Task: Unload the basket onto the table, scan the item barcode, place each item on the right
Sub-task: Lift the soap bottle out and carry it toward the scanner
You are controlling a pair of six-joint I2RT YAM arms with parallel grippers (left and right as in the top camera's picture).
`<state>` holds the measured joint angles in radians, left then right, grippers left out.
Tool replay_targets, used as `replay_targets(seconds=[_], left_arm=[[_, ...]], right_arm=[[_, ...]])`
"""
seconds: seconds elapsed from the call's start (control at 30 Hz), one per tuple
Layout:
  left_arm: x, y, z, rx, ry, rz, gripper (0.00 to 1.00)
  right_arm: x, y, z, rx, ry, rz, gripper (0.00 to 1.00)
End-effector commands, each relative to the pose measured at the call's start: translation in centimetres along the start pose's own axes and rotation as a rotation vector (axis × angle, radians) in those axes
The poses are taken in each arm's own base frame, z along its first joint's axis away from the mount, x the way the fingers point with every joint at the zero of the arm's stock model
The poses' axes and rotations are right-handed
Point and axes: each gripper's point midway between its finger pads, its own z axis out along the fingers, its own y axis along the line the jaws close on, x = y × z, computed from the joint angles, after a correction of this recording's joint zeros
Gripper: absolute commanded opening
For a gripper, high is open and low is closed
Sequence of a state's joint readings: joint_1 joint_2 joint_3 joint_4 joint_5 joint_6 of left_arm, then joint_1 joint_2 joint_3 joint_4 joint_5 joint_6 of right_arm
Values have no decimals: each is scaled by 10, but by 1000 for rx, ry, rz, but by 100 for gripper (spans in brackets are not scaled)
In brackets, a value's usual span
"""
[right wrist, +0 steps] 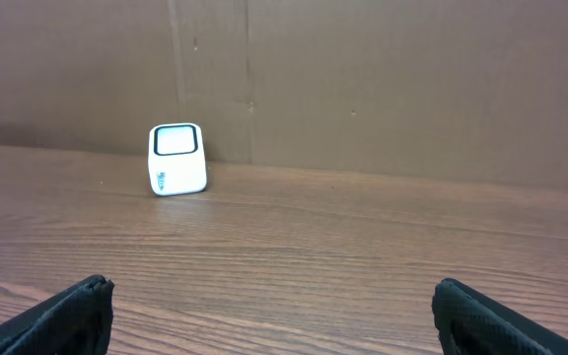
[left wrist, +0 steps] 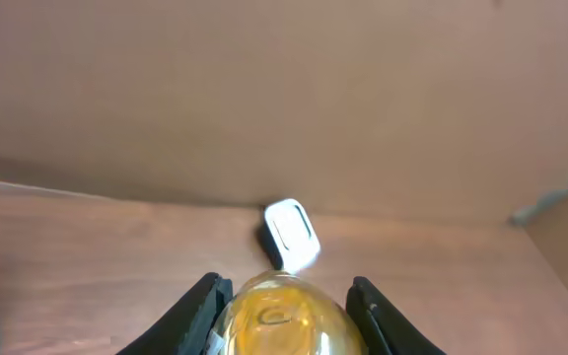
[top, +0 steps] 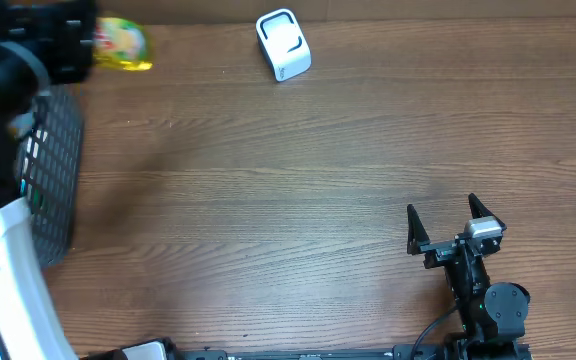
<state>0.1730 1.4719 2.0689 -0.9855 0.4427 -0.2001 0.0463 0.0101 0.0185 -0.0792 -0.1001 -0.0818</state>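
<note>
At the far left, a black mesh basket (top: pixel 56 175) is seen on the wooden table (top: pixel 268 200), partly covered by the left arm. Behind it, at the table's back-left corner, the left claw (left wrist: pixel 286 314) is clamped on the yellow item (top: pixel 123 44). In the left wrist view its fingers (left wrist: pixel 197 311) are pressed against both sides of the rounded, glossy body. No barcode can be made out in any view. Further right, against the back wall, the white scanner (top: pixel 283 44) is stood with its window turned toward the front of the table, well apart from the item. At the lower right, near the front edge, the right claw (top: pixel 455 228) is held wide apart and empty.

The item is judged to need carrying across to the scanner. Because the body is smooth and curved, it could be squeezed out of the grip or twisted on the way. Should the code be turned away from the window, or hidden by a finger, no reading would be obtained. The light scanner could also be knocked over if approached too low.
</note>
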Motion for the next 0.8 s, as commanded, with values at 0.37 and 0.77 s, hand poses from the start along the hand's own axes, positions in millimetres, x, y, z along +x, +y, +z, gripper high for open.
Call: replay_targets(seconds=[0.37, 0.77], left_arm=[[169, -137, 141, -122, 396, 115, 28], [359, -244, 227, -47, 605, 197, 30]], right_arm=[[3, -1, 0, 4, 0, 2, 100], [3, -1, 0, 4, 0, 2, 100]])
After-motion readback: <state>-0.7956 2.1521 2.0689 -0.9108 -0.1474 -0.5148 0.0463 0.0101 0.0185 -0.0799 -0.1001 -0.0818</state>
